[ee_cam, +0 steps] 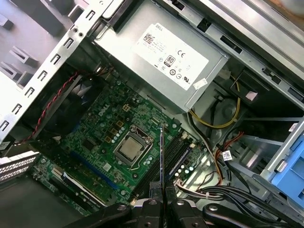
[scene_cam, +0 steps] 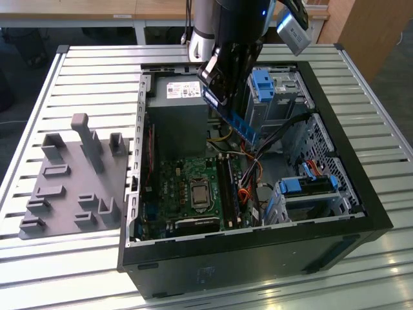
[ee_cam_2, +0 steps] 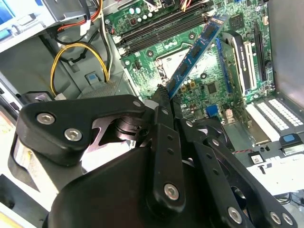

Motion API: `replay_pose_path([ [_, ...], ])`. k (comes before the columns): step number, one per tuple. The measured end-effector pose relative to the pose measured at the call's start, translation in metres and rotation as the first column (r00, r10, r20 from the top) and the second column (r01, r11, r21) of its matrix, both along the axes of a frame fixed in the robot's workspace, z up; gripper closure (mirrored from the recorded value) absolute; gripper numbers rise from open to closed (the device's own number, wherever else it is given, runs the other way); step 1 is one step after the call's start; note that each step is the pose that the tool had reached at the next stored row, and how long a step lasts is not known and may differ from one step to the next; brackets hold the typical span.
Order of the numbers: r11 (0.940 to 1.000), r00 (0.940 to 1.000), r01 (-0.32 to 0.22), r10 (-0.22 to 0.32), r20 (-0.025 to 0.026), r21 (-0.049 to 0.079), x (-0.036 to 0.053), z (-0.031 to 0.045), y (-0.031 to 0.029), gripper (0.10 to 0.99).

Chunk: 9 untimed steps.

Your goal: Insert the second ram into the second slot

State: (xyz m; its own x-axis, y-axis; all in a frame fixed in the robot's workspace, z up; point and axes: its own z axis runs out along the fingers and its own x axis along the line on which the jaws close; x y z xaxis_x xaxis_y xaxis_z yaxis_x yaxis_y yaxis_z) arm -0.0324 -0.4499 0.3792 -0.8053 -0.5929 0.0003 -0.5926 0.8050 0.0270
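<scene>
One gripper (ee_cam_2: 163, 91) is clamped on the end of the single blue ram stick (ee_cam_2: 197, 50), holding it tilted over the motherboard's (ee_cam: 102, 128) black memory slots (ee_cam_2: 156, 29). One open tower case (scene_cam: 335, 194) with one power supply (ee_cam: 161, 61) and two blue drive caddies (scene_cam: 264, 85) lies beside one grey fixture tray (scene_cam: 71, 187) on a slatted metal table (scene_cam: 84, 71). Wooden furniture stands behind.

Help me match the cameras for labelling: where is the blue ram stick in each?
Exterior view: the ram slants in the gripper above the case.
Second wrist view: the ram shows its blue face over the motherboard.
First wrist view: the ram is edge-on, a thin dark line.
Shared landmark: the CPU socket.
</scene>
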Motion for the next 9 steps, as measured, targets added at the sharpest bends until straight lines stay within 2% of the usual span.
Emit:
replay_pose_path([
  [9, 0.9993, 0.9993, 0.037, -0.037, -0.0001, 0.0, 0.0, -0.0001, 0.0, 0.949],
])
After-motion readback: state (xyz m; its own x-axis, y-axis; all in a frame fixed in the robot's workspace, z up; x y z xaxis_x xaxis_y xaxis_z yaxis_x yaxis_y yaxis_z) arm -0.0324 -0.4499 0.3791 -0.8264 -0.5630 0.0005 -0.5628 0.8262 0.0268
